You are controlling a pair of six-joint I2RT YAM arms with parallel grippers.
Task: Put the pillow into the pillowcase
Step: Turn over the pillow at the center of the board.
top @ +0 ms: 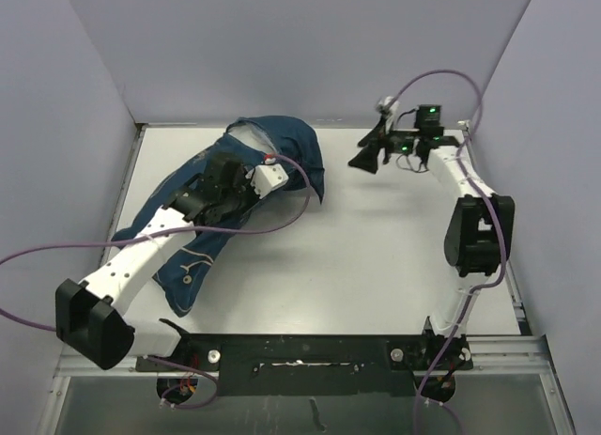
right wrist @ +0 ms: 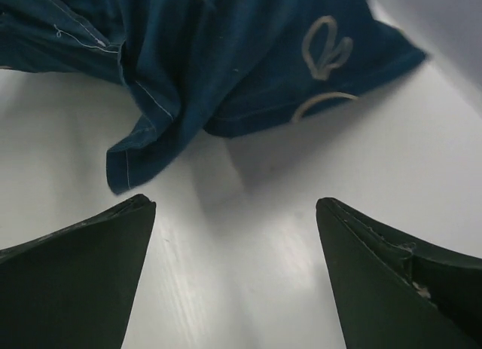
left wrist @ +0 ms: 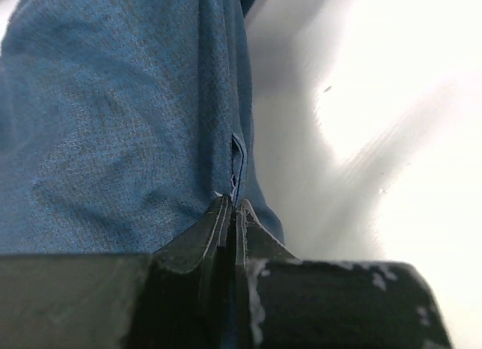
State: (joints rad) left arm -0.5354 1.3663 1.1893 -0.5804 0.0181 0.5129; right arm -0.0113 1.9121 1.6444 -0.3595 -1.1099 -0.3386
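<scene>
On the table point(top: 376, 266), left of centre, the pillowcase point(top: 293, 151) bulges with the pillow point(top: 246, 127) barely showing at its far end, left gripper point(left wrist: 232, 206) pinching its hem, right gripper point(right wrist: 235, 203) spread nearby: stuffing looks nearly done, so the next move is probably pulling the hem over.

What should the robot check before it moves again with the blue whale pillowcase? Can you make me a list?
1. Left gripper pinched shut on the pillowcase edge: ok.
2. Right gripper open with nothing in it: ok.
3. Right gripper clear of the cloth, over bare table: ok.
4. Pillow all the way inside: cannot tell. Only a pale patch shows at the pillowcase's far end in the top view.
5. Purple cable of the left arm out of the way: not ok. It lies across the pillowcase and might snag.
</scene>
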